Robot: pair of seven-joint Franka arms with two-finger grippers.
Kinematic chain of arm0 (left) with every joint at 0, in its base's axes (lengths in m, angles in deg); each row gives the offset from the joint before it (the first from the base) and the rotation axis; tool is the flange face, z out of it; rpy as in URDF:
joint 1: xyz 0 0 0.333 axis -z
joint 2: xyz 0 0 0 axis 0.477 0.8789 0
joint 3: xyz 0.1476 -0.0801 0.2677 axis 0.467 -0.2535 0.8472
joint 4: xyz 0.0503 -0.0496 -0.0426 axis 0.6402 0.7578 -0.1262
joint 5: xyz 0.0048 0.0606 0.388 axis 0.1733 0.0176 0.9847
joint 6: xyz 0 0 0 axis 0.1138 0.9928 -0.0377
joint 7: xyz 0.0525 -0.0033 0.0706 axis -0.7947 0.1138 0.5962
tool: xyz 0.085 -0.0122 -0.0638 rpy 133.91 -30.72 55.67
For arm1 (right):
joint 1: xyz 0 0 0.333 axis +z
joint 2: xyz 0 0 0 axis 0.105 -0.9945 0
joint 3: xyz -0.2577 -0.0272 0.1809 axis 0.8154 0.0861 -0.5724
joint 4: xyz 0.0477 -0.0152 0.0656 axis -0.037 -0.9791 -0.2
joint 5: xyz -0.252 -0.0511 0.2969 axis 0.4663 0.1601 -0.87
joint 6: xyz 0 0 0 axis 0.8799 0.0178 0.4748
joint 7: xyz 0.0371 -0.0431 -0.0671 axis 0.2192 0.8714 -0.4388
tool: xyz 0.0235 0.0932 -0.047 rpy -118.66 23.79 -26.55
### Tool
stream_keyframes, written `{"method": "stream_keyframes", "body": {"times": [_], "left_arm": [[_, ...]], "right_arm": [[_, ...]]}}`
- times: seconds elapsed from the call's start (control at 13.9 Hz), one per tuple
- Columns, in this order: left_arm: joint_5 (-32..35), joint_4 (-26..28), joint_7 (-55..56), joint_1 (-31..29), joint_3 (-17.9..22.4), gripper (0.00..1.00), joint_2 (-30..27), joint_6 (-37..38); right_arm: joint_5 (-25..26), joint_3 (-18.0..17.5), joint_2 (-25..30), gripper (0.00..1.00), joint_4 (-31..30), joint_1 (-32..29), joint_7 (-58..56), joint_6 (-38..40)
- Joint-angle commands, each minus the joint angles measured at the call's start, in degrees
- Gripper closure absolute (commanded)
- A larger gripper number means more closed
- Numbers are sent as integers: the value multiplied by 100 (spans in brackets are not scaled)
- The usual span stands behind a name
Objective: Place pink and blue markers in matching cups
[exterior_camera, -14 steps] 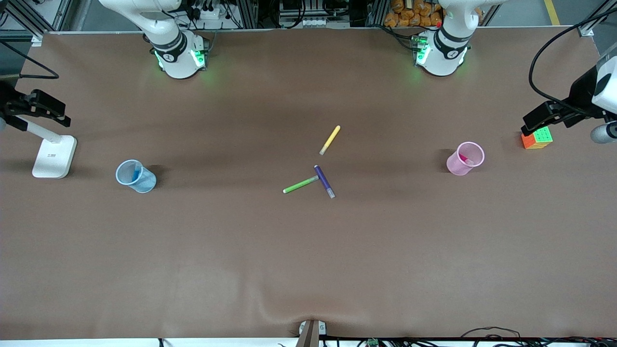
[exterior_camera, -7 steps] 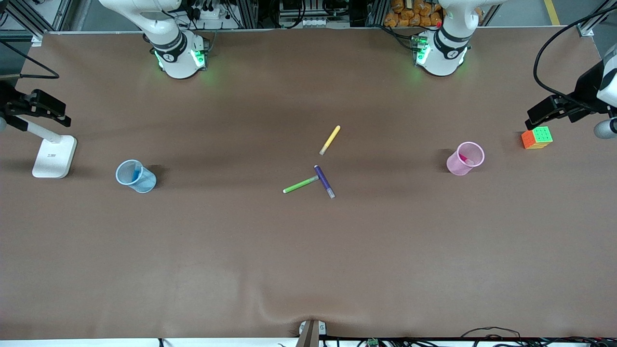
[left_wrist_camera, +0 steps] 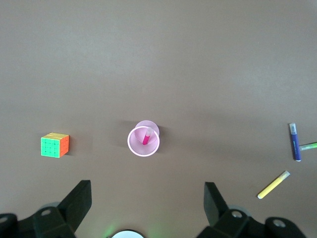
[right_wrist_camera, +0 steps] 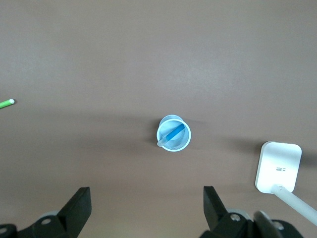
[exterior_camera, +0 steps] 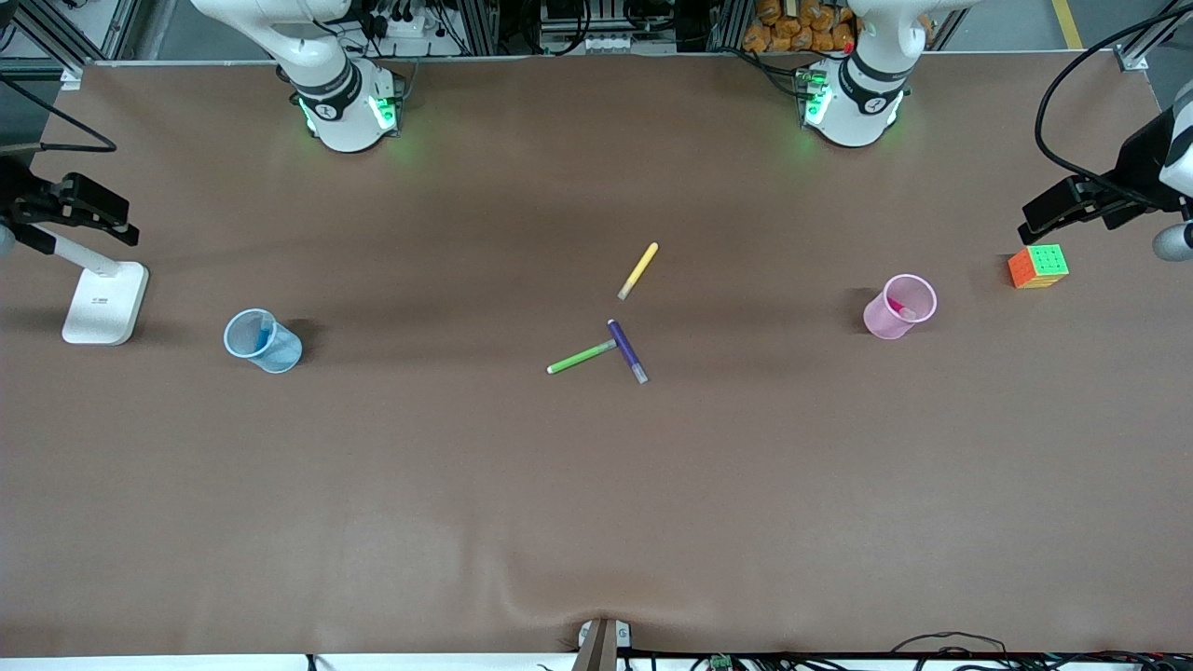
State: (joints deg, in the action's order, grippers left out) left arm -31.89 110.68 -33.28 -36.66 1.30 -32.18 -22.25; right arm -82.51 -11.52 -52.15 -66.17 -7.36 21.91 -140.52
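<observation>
The pink cup [exterior_camera: 881,319] [left_wrist_camera: 130,145] stands upright toward the left arm's end of the table with the pink marker [exterior_camera: 900,306] [left_wrist_camera: 146,136] standing in it. The blue cup [exterior_camera: 280,356] [right_wrist_camera: 187,144] stands toward the right arm's end, and the blue marker [exterior_camera: 265,332] [right_wrist_camera: 174,134] leans inside it. My left gripper [left_wrist_camera: 147,184] hangs open and empty high over bare table between the pink cup and the left arm's base. My right gripper [right_wrist_camera: 146,189] hangs open and empty high over bare table between the blue cup and the right arm's base.
A yellow pen [exterior_camera: 638,270], a green pen [exterior_camera: 581,357] and a dark purple pen [exterior_camera: 627,350] lie mid-table, the last two touching. A colour cube [exterior_camera: 1037,267] sits beside the pink cup. A white stand base [exterior_camera: 104,303] with a slanted rod sits beside the blue cup.
In the front view the left arm's hand has drawn away from over the cube toward the table's end. Cups, markers and pens have not moved.
</observation>
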Motion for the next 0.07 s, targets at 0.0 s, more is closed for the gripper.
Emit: {"method": "stream_keyframes", "body": {"times": [0.0], "left_arm": [[45,-58,-98,-27,-22,0,-53,122]], "right_arm": [[-3,-4,155,0,-127,10,-51,-20]]}}
